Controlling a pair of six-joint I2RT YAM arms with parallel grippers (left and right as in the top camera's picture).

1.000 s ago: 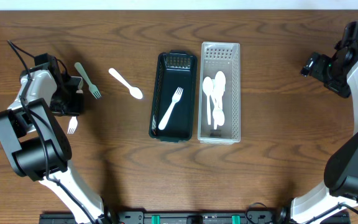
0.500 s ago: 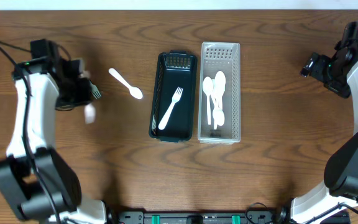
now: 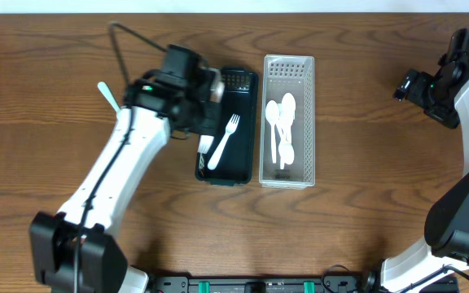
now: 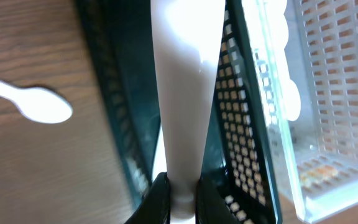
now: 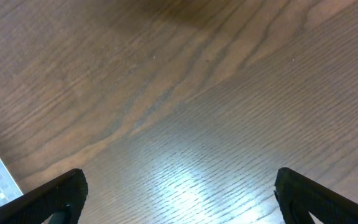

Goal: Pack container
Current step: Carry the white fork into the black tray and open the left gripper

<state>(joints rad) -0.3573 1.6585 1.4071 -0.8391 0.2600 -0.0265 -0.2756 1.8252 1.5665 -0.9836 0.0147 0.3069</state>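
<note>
My left gripper (image 3: 205, 122) is shut on a white fork (image 4: 185, 87) and holds it over the left edge of the black container (image 3: 234, 181). The left wrist view shows the jaws (image 4: 180, 200) clamped on the fork's handle above the container's perforated wall (image 4: 244, 130). Another white fork (image 3: 225, 140) lies inside the black container. The clear container (image 3: 311, 122) beside it holds white spoons (image 3: 282, 122). A white spoon (image 4: 42, 106) lies on the table left of the black container; my arm hides it overhead. My right gripper (image 3: 409, 85) is open and empty over bare wood (image 5: 179, 193).
A pale green fork (image 3: 107, 98) lies on the table at the left, partly covered by my left arm. The clear container's mesh wall (image 4: 334, 81) shows at the right of the left wrist view. A cable (image 3: 133, 32) arcs above the left arm.
My left arm has swung right from the table's left side, carrying the white fork, and now hangs over the black container. The right arm has not moved.
</note>
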